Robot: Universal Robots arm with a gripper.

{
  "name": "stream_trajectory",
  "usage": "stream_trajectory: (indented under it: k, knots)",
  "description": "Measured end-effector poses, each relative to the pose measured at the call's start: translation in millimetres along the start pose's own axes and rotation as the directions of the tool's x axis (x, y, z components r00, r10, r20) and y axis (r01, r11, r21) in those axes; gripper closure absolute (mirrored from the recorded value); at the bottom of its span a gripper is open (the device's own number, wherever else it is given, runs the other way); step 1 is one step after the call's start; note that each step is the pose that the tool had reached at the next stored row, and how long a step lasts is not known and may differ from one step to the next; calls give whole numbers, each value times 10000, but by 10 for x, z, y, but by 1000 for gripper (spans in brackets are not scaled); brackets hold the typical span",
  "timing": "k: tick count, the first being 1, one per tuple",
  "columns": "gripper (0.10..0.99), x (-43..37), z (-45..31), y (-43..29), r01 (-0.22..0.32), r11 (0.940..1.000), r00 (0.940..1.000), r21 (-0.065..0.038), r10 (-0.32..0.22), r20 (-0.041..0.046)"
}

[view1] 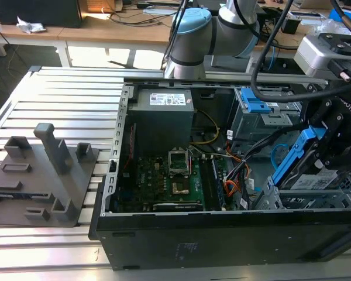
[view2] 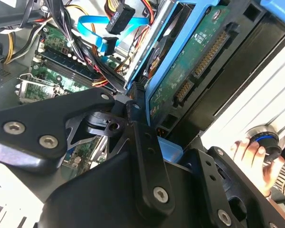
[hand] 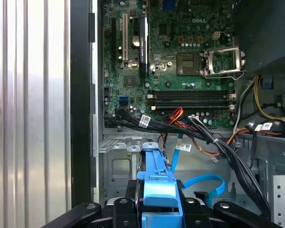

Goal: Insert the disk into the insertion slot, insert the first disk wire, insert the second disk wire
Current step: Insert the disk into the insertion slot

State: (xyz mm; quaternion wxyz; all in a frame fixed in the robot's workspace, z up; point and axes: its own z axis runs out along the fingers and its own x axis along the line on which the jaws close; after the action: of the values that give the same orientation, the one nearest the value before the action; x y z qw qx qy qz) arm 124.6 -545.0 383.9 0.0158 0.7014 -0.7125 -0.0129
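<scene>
- the disk [view1: 307,181], framed by its blue caddy, hangs tilted just above the insertion slot [view1: 304,200], at the exterior view's right end of the open computer case [view1: 222,240]; it is not seated yet.
- the motherboard [hand: 180,61] lies bare on the case floor, well apart from the disk.
- a bundle of black cables [hand: 180,130] crosses between motherboard and slot, near the caddy's front edge.
- the second disk wire [hand: 206,183], light blue, loops just beside the caddy.
- a person's hand [view2: 251,152] rests by a knob outside the case.
- the gripper [hand: 159,209] has its fingers [hand: 192,211] part open on the caddy's sides, clamping the disk.
</scene>
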Motion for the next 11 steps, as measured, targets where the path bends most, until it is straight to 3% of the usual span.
stream_trajectory:
  k: [11]
  knots:
    - [718,0,100,-4,0,10000,10000,0,0,1]
